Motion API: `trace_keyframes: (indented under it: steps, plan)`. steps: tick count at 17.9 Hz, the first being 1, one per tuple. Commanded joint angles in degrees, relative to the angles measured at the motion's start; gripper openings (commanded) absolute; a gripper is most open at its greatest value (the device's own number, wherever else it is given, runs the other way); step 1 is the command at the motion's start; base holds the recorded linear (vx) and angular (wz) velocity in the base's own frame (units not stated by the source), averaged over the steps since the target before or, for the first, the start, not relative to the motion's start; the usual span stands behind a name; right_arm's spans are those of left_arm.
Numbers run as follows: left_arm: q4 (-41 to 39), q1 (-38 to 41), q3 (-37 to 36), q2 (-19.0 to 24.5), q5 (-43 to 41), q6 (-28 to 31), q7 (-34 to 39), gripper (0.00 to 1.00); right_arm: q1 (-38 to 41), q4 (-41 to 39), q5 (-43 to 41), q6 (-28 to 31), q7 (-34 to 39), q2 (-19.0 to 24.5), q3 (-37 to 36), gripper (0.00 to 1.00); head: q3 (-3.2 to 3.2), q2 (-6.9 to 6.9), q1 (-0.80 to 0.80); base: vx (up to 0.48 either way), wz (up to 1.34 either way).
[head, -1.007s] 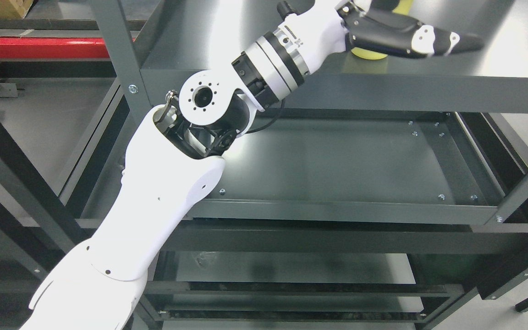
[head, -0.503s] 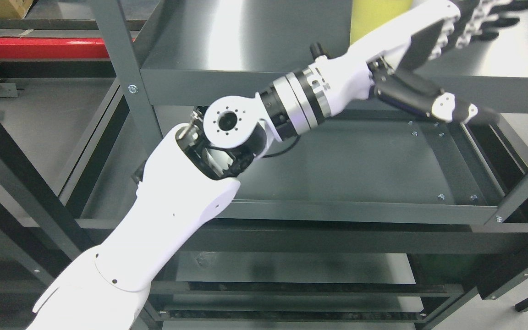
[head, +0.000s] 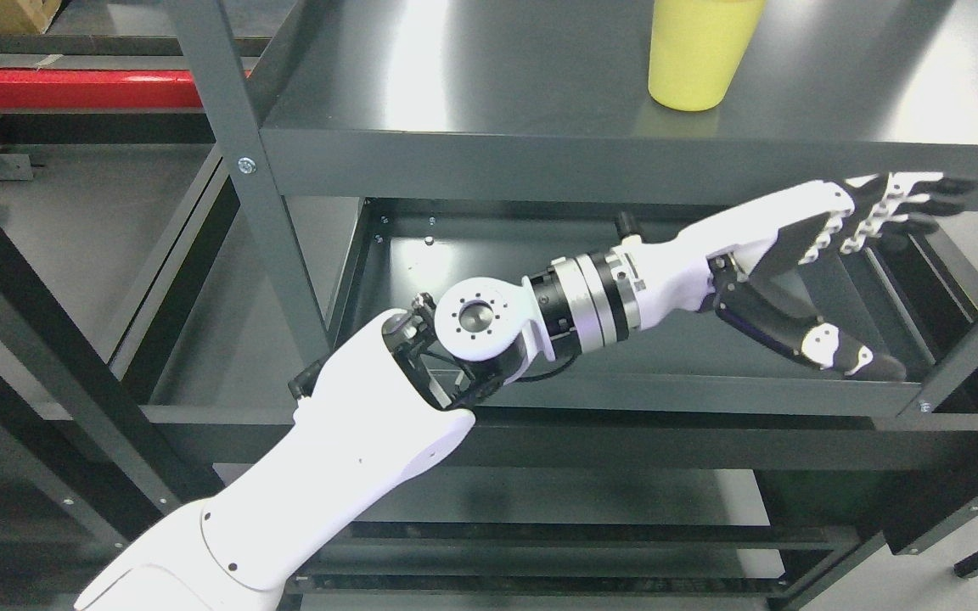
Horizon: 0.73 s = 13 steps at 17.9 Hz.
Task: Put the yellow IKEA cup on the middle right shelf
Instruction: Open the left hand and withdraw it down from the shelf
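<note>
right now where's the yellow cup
In the head view the yellow cup stands upright near the front edge of the grey shelf, at the picture's top right, with the open left hand below it and apart from it.

The cup stands upright on the upper shelf, toward its right. My left hand hangs below and in front of that shelf's front edge, over the lower shelf, well apart from the cup.

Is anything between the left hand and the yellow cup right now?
Yes. The yellow cup stands on the shelf, while the open left hand sits below that shelf's front edge, so the shelf board separates them.
</note>
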Motion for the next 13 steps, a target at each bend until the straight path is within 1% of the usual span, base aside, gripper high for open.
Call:
trace_keyframes:
  steps: [1,3,5,8,10,13]
  plan:
    - [2.50,5.74,-9.21,0.99,-0.07,0.11,-0.01,0.96,0.79,0.00,-1.41,0.02,-0.04,-1.00,0.97,0.99,0.00,0.00,0.00,0.000,0.00]
    - [6.19,8.46,-8.95,0.99,-1.38,0.02,0.17,0.96,0.79,0.00,-1.41,0.02,-0.04,-1.00,0.97,1.00,0.00,0.00,0.00,0.000,0.00]
    - [9.88,10.66,-7.82,0.99,-4.89,-0.07,0.52,0.97,0.79,0.00,-1.41,0.02,-0.04,-1.00,0.97,0.99,0.00,0.00,0.00,0.000,0.00]
    - [13.24,13.47,0.25,0.99,-10.78,-0.60,1.04,0.97,0.79,0.00,-1.41,0.02,-0.04,-1.00,0.97,0.99,0.00,0.00,0.00,0.000,0.00]
    - [16.21,15.24,5.79,0.99,-13.94,-1.12,3.14,0.98,0.79,0.00,-1.41,0.02,-0.04,-1.00,0.97,0.99,0.00,0.00,0.00,-0.017,-0.01]
    - [22.28,16.03,14.31,0.99,-19.92,-6.20,11.21,0.98,0.79,0.00,-1.41,0.02,-0.04,-1.00,0.97,0.99,0.00,0.00,0.00,-0.028,-0.02]
